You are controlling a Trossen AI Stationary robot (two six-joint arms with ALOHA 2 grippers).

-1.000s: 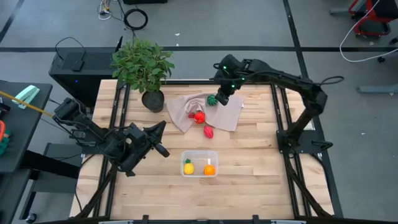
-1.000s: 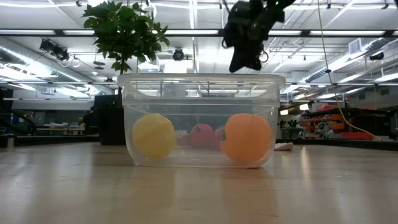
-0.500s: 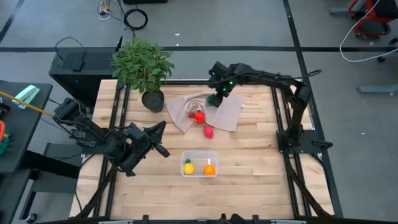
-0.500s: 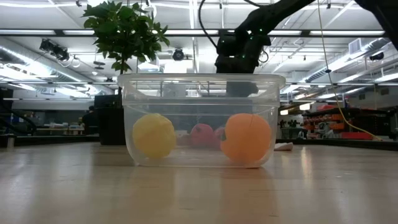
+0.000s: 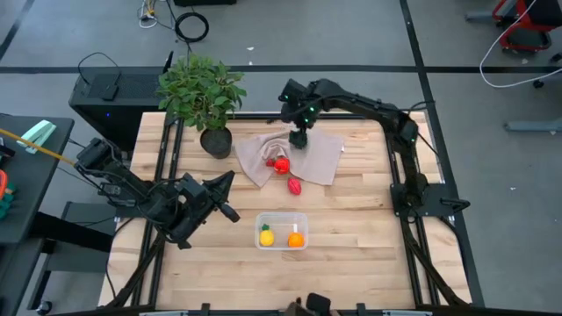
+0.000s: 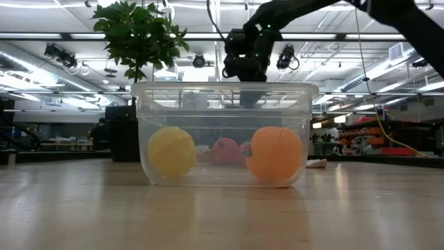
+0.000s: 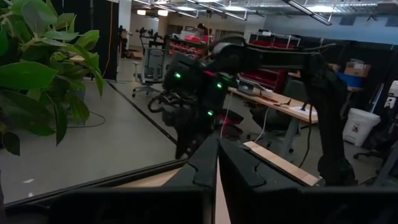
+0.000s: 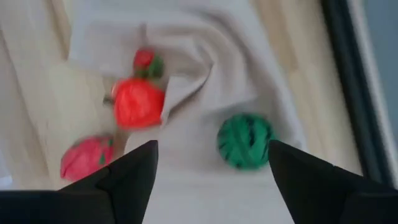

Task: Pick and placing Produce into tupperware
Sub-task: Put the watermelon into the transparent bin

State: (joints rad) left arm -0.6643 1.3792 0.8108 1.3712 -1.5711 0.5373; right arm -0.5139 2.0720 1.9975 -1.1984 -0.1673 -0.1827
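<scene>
So the right gripper (image 8: 211,165) has its jaws spread wide, hovering above the dark green produce (image 8: 245,140) on the beige cloth (image 8: 205,43), with two red pieces (image 8: 138,102) nearby. I'd centre over the green ball and drop straight down so the cloth doesn't bunch. Yellow and orange already sit in the tupperware (image 5: 281,217). Left gripper (image 5: 221,184) waits by the tabletop edge, jaws closed
</scene>
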